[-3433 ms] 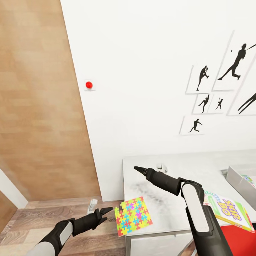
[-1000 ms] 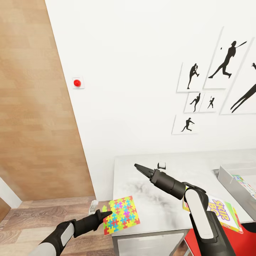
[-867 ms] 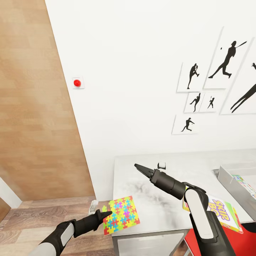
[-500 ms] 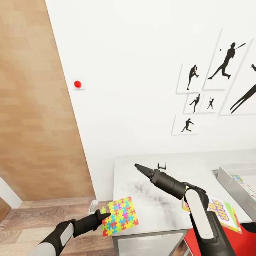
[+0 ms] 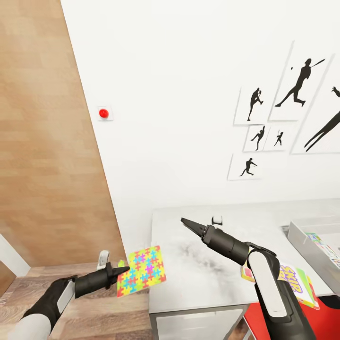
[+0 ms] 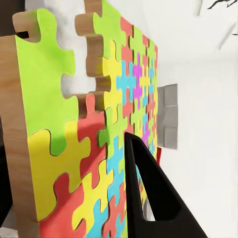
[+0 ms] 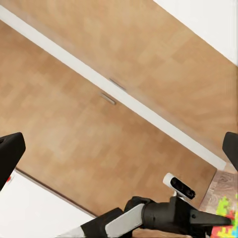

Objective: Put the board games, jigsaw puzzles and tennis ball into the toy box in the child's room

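jigsaw puzzle [image 5: 141, 270]: flat square of interlocking yellow, pink, blue, green and red pieces on a thick wood-toned backing, one corner piece missing; held off the table's [image 5: 198, 278] left edge, over the wood-plank floor [image 5: 94, 311], clamped between the closed fingers of the left pincer [image 5: 122, 271]. toy box [image 5: 309, 248]: shallow grey tray at the table's right edge, a patterned box inside it. skip-bo box [image 5: 295, 283]: near the table's front right corner. right pincer [image 5: 188, 224]: above the table, fingers spread, empty.
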Motion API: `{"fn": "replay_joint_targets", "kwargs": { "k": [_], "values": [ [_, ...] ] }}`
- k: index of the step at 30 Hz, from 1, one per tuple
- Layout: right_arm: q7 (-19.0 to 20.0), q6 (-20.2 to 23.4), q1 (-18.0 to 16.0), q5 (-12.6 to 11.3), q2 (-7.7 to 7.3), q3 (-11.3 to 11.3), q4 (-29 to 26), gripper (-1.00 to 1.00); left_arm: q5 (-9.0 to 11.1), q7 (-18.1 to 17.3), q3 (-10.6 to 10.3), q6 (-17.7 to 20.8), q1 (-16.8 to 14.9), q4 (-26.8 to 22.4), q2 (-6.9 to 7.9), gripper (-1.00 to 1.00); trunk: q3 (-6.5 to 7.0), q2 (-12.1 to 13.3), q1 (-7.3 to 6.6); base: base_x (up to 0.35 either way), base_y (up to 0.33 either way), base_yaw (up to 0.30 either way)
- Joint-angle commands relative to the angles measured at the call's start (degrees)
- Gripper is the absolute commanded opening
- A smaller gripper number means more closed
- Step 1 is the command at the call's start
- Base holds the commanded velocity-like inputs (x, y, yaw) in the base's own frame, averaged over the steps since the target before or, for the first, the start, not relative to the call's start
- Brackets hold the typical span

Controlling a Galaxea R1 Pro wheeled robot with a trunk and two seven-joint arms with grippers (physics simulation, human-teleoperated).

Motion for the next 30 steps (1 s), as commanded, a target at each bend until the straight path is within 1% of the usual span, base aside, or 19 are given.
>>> {"fn": "replay_joint_targets", "kwargs": {
  "k": [1, 4, 7, 8, 9, 11, 12, 14, 16, 18, 19, 22, 25, 28, 30],
  "values": [
    [0.3, 0.3, -0.1, 0.1, -0.04, -0.1, 0.0, 1.0, 0.1, -0.3, 0.0, 2.7, -0.1, -0.8, 1.19, -1.0, 0.08, 0.3, -0.2, 0.0, 0.0, 0.0],
    [0.3, 0.3, 0.0, 0.1, -0.17, -0.1, 0.0, 1.0, 0.1, -0.4, -0.3, 8.6, -0.1, -4.6, 4.83, -1.0, 0.62, 1.5, -0.86, 0.0, 0.0, 0.0],
    [0.2, 0.3, -0.1, 0.2, -0.2, -0.1, 0.0, 1.0, 0.3, -1.0, -1.9, 11.1, -0.1, -7.2, 8.5, -1.0, 1.16, 2.7, -1.52, 0.0, 0.0, 0.0],
    [0.1, 0.3, -0.1, 0.2, -0.21, -0.1, 0.0, 1.0, 0.3, -1.9, -2.5, 11.7, -0.1, -7.6, 9.71, -1.0, 1.34, 3.1, -1.74, 0.0, 0.0, 0.0],
    [-0.1, 0.3, -0.1, 0.3, -0.21, -0.1, 0.0, 1.0, 0.3, -3.5, -3.2, 12.3, -0.1, -7.9, 10.81, -1.0, 1.52, 3.5, -1.96, 0.0, 0.0, 0.0],
    [-1.8, 0.3, -0.1, 1.0, -0.15, -0.1, 0.0, 1.0, 0.2, -8.3, -4.8, 13.4, -0.1, -8.2, 12.82, -1.0, 1.87, 4.3, -2.39, 0.0, 0.0, 0.0],
    [-3.6, 0.3, -0.1, 1.7, -0.05, -0.1, 0.0, 1.0, 0.2, -11.1, -5.9, 13.8, -0.1, -8.3, 13.68, -1.0, 2.05, 4.7, -2.61, 0.0, 0.0, 0.0],
    [-8.6, 0.3, -0.1, 3.5, 0.31, 0.2, 0.0, 1.0, 0.1, -16.0, -8.7, 14.1, -0.1, -8.4, 15.15, -1.0, 2.41, 5.5, -3.05, 0.0, 0.0, 0.0],
    [-14.5, 0.3, -0.1, 4.7, 0.68, 0.5, -0.1, 1.0, 0.1, -19.4, -11.1, 14.2, -0.1, -8.6, 16.29, -1.0, 2.77, 6.3, -3.49, 0.0, 0.0, 0.0],
    [-18.6, 0.5, -0.1, 5.0, 0.9, 0.9, 0.0, 1.0, 0.1, -21.2, -12.3, 14.3, -0.1, -9.1, 16.89, -1.0, 3.13, 7.1, -3.93, 0.0, 0.0, 0.0],
    [-20.2, 0.5, -0.1, 5.1, 1.0, 1.7, 0.1, 1.0, 0.0, -21.9, -12.7, 14.2, -0.1, -9.4, 17.16, -1.0, 3.31, 7.5, -4.15, 0.0, 0.0, 0.0],
    [-21.4, -0.2, -0.1, 5.3, 1.08, 3.5, 0.2, 1.0, 0.1, -22.5, -13.0, 14.2, -0.1, -10.7, 18.19, -1.0, 3.85, 8.7, -4.81, -0.043, 0.0, 0.0],
    [-21.7, -3.6, -0.1, 5.4, 1.03, 4.8, 0.2, 1.0, 0.2, -23.2, -13.1, 14.2, -0.1, -12.2, 19.05, -1.0, 3.85, 8.7, -4.81, -0.202, 0.0, 0.0],
    [-22.0, -5.0, -0.1, 5.4, 1.02, 5.5, 0.2, 1.0, 0.1, -23.3, -13.1, 14.2, -0.1, -13.3, 19.25, -1.0, 3.85, 8.7, -4.81, -0.083, 0.0, 0.0],
    [-22.1, -5.2, -0.1, 5.4, 1.02, 5.6, 0.2, 1.0, 0.1, -23.3, -13.1, 14.2, -0.1, -13.7, 19.27, -1.0, 3.85, 8.7, -4.81, -0.025, 0.0, 0.0]
  ]
}}
